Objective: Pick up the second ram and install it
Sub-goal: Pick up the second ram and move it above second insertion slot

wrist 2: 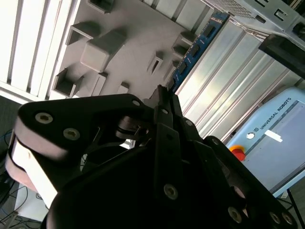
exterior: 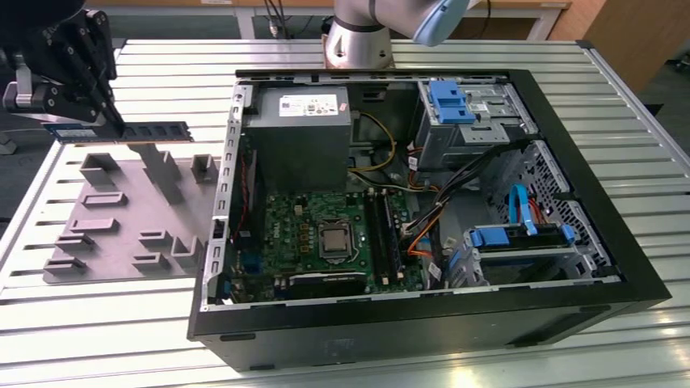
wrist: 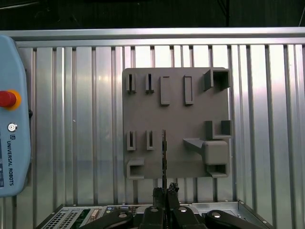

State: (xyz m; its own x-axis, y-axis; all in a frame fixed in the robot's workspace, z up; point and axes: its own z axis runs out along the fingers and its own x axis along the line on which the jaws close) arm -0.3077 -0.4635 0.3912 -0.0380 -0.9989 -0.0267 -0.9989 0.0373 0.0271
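In the exterior view my gripper [exterior: 106, 125] hangs at the far left, above the grey holder plate [exterior: 119, 234]. It is shut on the second ram [exterior: 161, 131], a thin blue-green stick held level and clear of the plate. The second wrist view shows the ram [wrist 2: 198, 45] running out from the fingertips [wrist 2: 162, 98] over the plate [wrist 2: 128, 52]. In the first wrist view the ram [wrist: 164, 152] appears edge-on, rising from the gripper [wrist: 164, 192] across the plate [wrist: 176, 119]. The black memory slots [exterior: 383, 234] lie on the motherboard inside the open computer case [exterior: 603, 267].
The case holds a power supply [exterior: 300, 129], drive cages with blue clips [exterior: 453, 101] and loose cables [exterior: 426, 230]. The holder plate carries raised blocks [exterior: 161, 170]. A teach pendant [wrist: 9, 119] lies on the slatted metal table [exterior: 108, 323]. The arm's base [exterior: 361, 40] stands behind the case.
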